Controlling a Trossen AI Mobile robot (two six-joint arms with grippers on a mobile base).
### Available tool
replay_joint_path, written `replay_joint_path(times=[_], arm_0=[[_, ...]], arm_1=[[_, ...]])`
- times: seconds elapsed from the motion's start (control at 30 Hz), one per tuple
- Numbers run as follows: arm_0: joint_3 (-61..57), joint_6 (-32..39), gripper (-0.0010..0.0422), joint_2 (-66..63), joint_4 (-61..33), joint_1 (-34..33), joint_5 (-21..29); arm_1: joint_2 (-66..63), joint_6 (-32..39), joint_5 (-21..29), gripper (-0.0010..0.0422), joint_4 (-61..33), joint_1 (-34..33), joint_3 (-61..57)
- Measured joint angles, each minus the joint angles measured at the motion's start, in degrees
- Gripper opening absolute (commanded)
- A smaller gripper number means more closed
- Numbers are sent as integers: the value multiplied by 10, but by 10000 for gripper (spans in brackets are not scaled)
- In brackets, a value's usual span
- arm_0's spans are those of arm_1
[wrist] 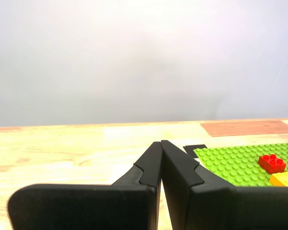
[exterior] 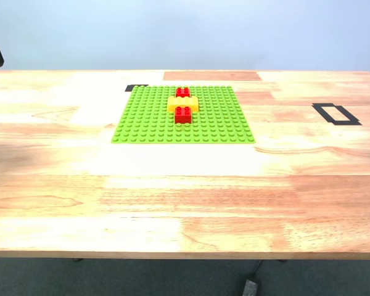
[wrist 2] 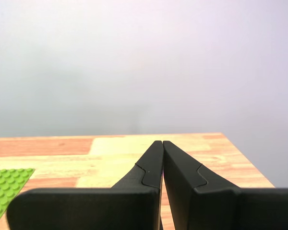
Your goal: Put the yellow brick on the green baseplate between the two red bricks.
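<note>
Sitting on the green baseplate (exterior: 184, 116) between the two red bricks (exterior: 183, 115), yellow brick (exterior: 182, 103) well apart from first tool (wrist: 161, 142) and second tool (wrist 2: 162, 142), both closed, empty.

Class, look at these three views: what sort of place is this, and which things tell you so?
Probably a robot test bench in a lab: a bare wooden table against a plain wall, black tape markers on it, and toy bricks set out on a green baseplate.

Lab/test setup: bare wood worktop (exterior: 185, 203) with black tape markers (exterior: 337, 114), plain blank wall (exterior: 185, 31), cable (exterior: 253, 277) on floor.
</note>
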Motion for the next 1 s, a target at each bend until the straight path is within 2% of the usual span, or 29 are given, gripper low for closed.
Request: replay_joint_path(times=[1.0], arm_0=[[10,0,0,3,-26,0,0]], arm_1=[[9,0,0,0,-1,0,0]])
